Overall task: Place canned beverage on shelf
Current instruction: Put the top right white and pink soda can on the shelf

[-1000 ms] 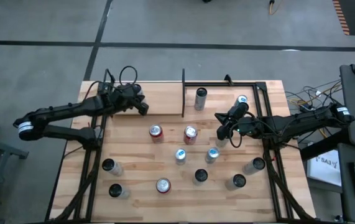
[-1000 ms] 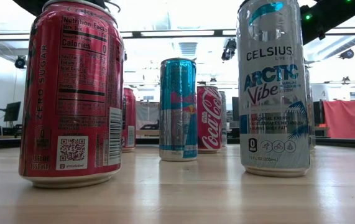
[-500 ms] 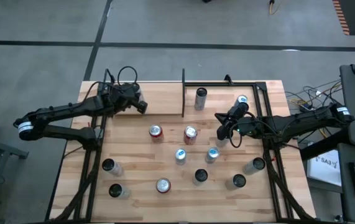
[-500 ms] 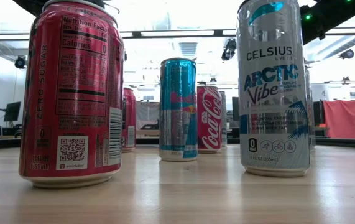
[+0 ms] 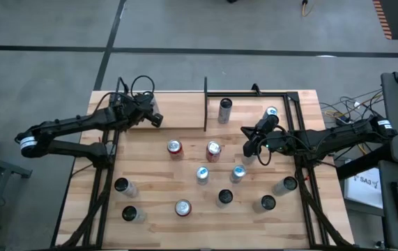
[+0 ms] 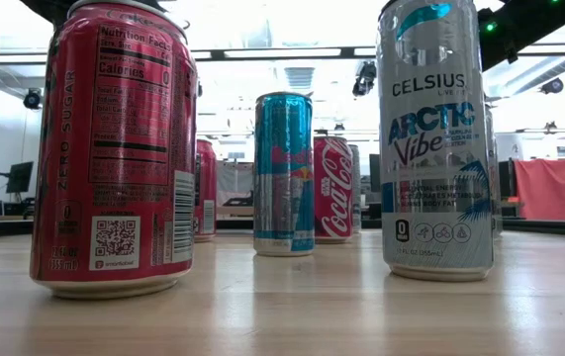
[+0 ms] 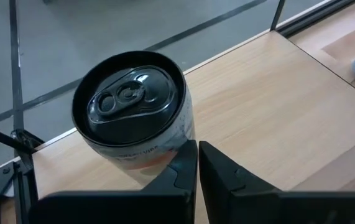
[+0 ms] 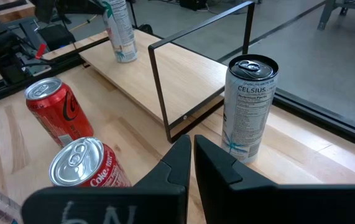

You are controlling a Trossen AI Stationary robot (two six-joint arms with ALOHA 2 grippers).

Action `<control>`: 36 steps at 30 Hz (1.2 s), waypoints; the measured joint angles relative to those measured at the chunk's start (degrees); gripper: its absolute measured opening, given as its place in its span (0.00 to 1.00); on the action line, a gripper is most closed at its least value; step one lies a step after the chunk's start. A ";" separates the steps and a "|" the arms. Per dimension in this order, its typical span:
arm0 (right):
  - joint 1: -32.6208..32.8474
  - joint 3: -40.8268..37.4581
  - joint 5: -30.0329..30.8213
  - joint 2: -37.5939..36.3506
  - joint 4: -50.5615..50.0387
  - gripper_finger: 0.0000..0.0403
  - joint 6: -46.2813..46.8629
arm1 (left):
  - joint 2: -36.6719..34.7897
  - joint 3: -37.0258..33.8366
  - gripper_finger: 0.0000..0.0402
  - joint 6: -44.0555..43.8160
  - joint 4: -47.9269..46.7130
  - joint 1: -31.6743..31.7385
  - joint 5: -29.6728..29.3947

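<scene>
The black-topped can (image 7: 130,118) stands upright near the table's far left corner, close to the edge. It is directly ahead of my left gripper (image 7: 198,163), just beyond the fingertips. My left fingers are pressed fully together and hold nothing. Whether the tips touch the can, I cannot tell. From above, my left gripper (image 5: 158,119) sits over that far left area, and the arm hides the can there.

The shelf (image 5: 247,104) occupies the far left part of the table (image 5: 150,174), and the black-topped can stands on it. From above, two cans stand on the table to its right: a dark-topped can (image 5: 225,110) near its right end and a blue-topped can (image 5: 271,112) further right.

My right gripper (image 5: 247,148) hangs over the table, well to the right of the shelf. Its fingers are also closed together with nothing between them. In the right wrist view, a Celsius can (image 8: 250,106) stands upright ahead of these fingers, beside a thin black rod.

Two red cans (image 5: 175,147) (image 5: 213,149) stand upright at mid-table, left of my right gripper. Nearer the front stand further upright cans, including two blue-topped ones (image 5: 202,174) (image 5: 238,173) and a dark-topped one (image 5: 224,198). In the low view, a red zero-sugar can (image 6: 114,148) and a silver Arctic Vibe can (image 6: 435,138) stand closest to the camera.
</scene>
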 joint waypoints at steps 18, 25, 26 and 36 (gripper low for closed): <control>0.00 0.00 0.00 0.00 0.00 0.03 0.00 | 5.83 0.86 0.00 0.58 8.12 0.01 1.48; 0.00 0.00 0.00 0.00 -0.02 0.03 0.00 | 9.62 0.86 0.00 0.34 8.10 0.05 -2.46; 0.00 0.00 0.00 0.00 -0.01 0.03 0.01 | 9.94 0.86 0.00 0.33 8.11 0.05 -2.94; 0.00 0.00 0.00 0.00 0.00 0.03 0.00 | 11.17 0.86 0.00 0.33 5.95 0.10 -6.22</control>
